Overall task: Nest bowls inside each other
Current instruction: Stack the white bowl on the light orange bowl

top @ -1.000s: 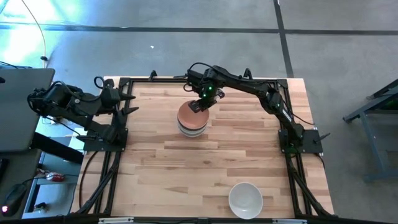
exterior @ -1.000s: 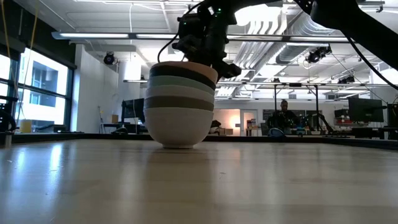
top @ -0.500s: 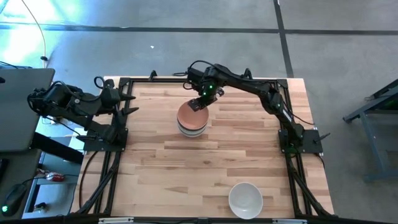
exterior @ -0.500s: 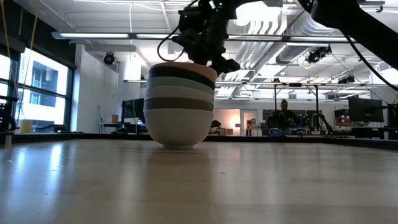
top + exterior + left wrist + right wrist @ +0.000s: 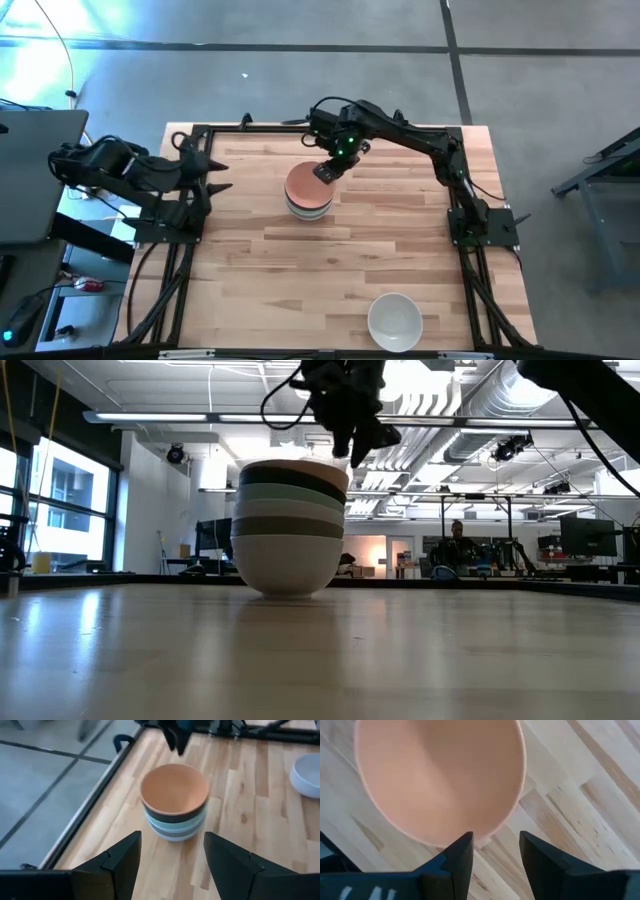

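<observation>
Presently, the left gripper (image 5: 215, 172) waits open at centre-left. A nested stack of smooth round bowls (image 5: 308, 193), peach-orange bowl (image 5: 174, 788) uppermost, stands upper centre; the right gripper (image 5: 326, 172) hovers open above its rim. One white round bowl (image 5: 394, 321) sits lower right.

You are looking at a robotics lab in an open industrial hall. Exposed ducts (image 5: 500, 405) and strip lights are running across the far ceiling, a person (image 5: 457, 545) is sitting among monitors (image 5: 585, 538) at far workstations, and the wooden counter (image 5: 330, 270) is standing on grey concrete floor (image 5: 250, 90).
</observation>
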`<state>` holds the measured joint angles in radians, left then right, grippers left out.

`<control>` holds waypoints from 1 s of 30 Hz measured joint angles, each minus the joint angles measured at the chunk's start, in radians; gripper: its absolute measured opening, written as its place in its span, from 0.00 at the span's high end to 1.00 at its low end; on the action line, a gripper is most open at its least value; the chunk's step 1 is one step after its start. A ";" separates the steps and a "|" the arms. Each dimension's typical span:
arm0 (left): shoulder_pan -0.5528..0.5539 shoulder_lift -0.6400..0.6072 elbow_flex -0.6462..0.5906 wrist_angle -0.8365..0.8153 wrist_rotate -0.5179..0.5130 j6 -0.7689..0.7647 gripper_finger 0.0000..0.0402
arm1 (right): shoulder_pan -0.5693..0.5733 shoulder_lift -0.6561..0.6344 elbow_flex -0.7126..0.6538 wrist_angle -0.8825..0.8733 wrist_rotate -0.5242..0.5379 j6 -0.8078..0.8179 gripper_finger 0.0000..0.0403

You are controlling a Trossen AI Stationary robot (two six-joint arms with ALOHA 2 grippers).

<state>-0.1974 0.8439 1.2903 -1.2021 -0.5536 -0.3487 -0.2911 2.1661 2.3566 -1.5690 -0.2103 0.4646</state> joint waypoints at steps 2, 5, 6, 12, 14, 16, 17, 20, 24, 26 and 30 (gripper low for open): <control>0.000 0.023 0.000 0.011 0.020 0.001 0.49 | 0.005 -0.020 -0.001 -0.001 0.001 -0.008 0.62; 0.000 0.058 0.000 0.049 0.058 0.016 0.49 | 0.017 -0.053 -0.001 -0.001 -0.003 -0.034 0.62; 0.000 0.069 0.000 0.065 0.072 0.022 0.49 | 0.022 -0.064 -0.001 -0.002 -0.009 -0.044 0.62; 0.000 0.151 0.000 0.168 0.158 0.062 0.49 | 0.060 -0.124 -0.001 -0.002 -0.054 -0.123 0.62; 0.000 0.179 0.000 0.192 0.185 0.072 0.49 | 0.076 -0.142 -0.001 -0.002 -0.072 -0.163 0.62; 0.000 0.211 0.000 0.218 0.212 0.080 0.49 | 0.092 -0.161 -0.001 -0.002 -0.086 -0.215 0.62; 0.000 0.226 0.000 0.233 0.227 0.089 0.49 | 0.103 -0.170 -0.001 -0.002 -0.089 -0.242 0.62; 0.000 0.274 0.000 0.277 0.269 0.109 0.49 | 0.130 -0.199 -0.001 -0.002 -0.093 -0.316 0.62; 0.000 0.335 0.000 0.349 0.322 0.142 0.49 | 0.160 -0.226 -0.001 -0.002 -0.094 -0.391 0.62; 0.002 0.365 0.000 0.385 0.349 0.157 0.49 | 0.172 -0.238 -0.001 -0.002 -0.094 -0.416 0.62; 0.017 0.425 -0.001 0.462 0.412 0.169 0.49 | 0.191 -0.262 -0.001 -0.003 -0.092 -0.437 0.62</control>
<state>-0.1800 1.2693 1.2897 -0.7400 -0.1420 -0.1796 -0.1001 1.9040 2.3554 -1.5715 -0.3027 0.0274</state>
